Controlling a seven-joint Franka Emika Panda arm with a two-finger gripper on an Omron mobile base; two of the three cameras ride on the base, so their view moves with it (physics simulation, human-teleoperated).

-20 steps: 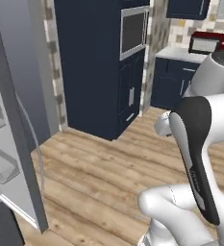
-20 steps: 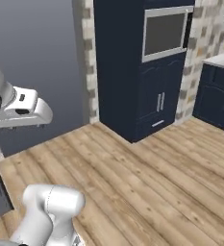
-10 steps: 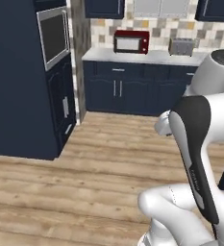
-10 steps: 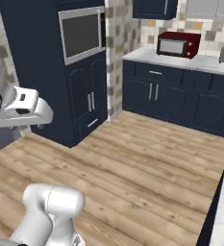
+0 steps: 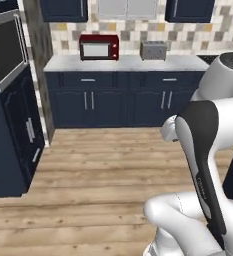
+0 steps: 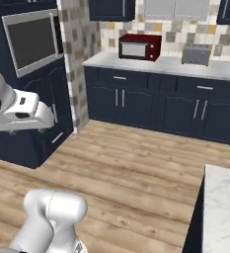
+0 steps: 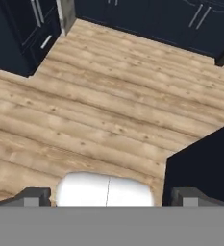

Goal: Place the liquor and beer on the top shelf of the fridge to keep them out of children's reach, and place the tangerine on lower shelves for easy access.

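Left base view: camera has swung since a second ago, fridge gone from frame; red microwave (image 5: pixel 99 47) and toaster (image 5: pixel 153 50) on surface (image 5: pixel 123 63). Jaws apart above wooden floor (image 7: pixel 108 110); task items unseen.

The arm (image 5: pixel 203 165) is seen as glossy white rounded casings joined by a black band along one link, with faint small lettering on it; two small dark grey square fingers (image 7: pixel 32 196) are noted
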